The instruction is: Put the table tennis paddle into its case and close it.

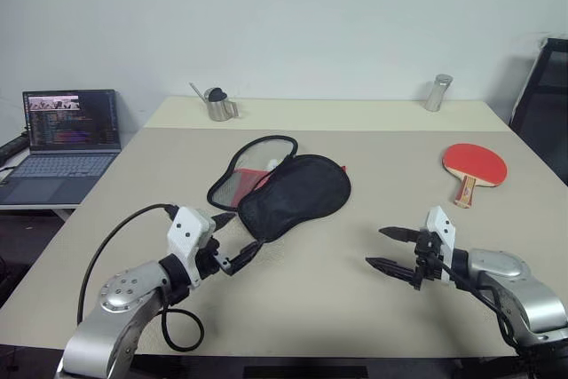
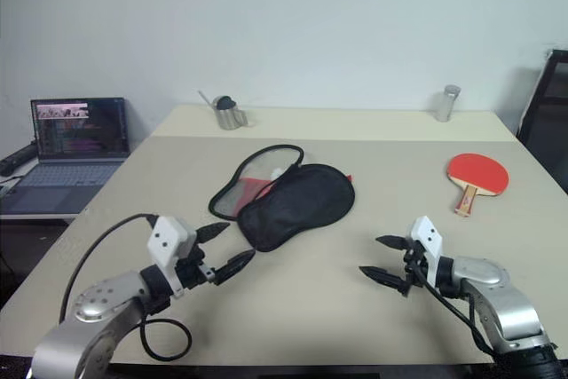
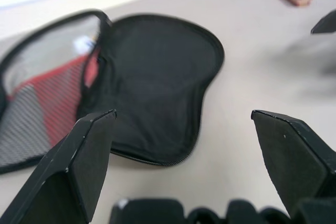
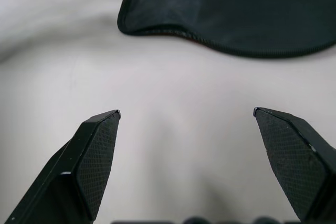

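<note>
Grippers: your left and right both gaped wide, empty. Case lay unzipped mid-table; paddle at two o'clock, well apart. Risk: flat paddle could skid from your pinch at table edge.

table | case | paddle | pitcher | cylinder

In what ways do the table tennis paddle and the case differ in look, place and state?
The table tennis paddle is red with a light wooden handle; the case is mostly black, with red and mesh inside. The paddle lies on the table's right side, the case near the middle. The paddle is smaller than the case. The case lies unzipped and folded open, and the paddle is outside it. Both rest flat on the table, untouched.
</note>
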`<act>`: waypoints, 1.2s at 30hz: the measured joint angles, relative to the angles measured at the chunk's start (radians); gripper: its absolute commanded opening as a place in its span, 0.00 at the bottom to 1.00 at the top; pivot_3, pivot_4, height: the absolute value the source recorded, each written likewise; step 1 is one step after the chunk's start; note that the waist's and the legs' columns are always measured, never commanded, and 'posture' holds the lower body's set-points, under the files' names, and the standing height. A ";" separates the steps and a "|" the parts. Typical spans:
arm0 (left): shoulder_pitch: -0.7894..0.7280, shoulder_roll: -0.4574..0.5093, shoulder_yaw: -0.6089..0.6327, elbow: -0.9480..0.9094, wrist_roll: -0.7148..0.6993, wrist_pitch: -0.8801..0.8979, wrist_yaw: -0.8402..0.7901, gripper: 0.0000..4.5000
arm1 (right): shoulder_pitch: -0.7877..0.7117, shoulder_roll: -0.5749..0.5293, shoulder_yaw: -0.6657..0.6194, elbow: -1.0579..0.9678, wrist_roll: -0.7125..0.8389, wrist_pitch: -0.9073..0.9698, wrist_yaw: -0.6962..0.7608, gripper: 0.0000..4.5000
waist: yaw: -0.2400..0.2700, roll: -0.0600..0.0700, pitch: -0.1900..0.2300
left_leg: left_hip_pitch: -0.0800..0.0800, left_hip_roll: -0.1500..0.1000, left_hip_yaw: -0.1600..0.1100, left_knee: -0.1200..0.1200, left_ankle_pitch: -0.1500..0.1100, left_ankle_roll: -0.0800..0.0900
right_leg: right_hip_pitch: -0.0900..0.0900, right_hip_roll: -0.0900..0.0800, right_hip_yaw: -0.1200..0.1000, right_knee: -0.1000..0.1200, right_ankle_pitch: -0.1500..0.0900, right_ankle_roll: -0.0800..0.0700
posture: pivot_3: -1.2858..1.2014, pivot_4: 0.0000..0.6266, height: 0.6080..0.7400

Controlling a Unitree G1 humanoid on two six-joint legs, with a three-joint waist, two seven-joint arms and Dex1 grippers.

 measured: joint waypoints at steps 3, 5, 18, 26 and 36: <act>-0.020 -0.011 -0.022 0.046 0.028 -0.030 -0.001 1.00 | 0.000 -0.007 0.001 -0.009 -0.002 0.008 0.000 0.99 | 0.002 0.000 0.000 | 0.000 0.000 0.000 0.000 0.000 0.000 | 0.000 0.000 0.000 0.000 0.000 0.000 | 0.52 0.24 1.00; -0.040 -0.017 -0.033 0.080 0.044 -0.054 -0.006 1.00 | 0.001 -0.006 0.000 -0.018 0.000 0.020 -0.013 0.99 | 0.005 0.000 0.000 | 0.000 0.000 0.000 0.000 0.000 0.000 | 0.000 0.000 0.000 0.000 0.000 0.000 | 0.52 0.24 1.00; -0.148 -0.019 0.018 0.224 -0.011 -0.113 -0.117 1.00 | -0.072 0.012 -0.038 -0.201 0.136 0.237 -0.129 0.99 | 0.002 -0.001 0.001 | -0.001 0.000 0.000 0.000 0.000 0.000 | 0.000 0.000 -0.001 0.000 0.000 0.000 | 0.52 0.24 1.00; -0.130 0.059 0.098 0.297 -0.117 -0.010 -0.216 1.00 | -0.144 -0.096 -0.025 -0.300 0.241 0.308 -0.036 0.99 | 0.002 -0.002 0.002 | -0.001 0.000 -0.001 0.000 0.000 0.000 | 0.000 0.000 -0.002 -0.001 0.000 0.000 | 0.52 0.24 1.00; -0.264 0.037 0.095 0.535 -0.086 -0.017 -0.237 1.00 | -0.224 -0.090 0.012 -0.307 0.212 0.272 -0.045 0.99 | 0.003 -0.003 0.002 | -0.002 -0.001 -0.002 0.000 0.000 0.000 | 0.000 0.000 -0.002 -0.001 0.000 0.000 | 0.52 0.24 1.00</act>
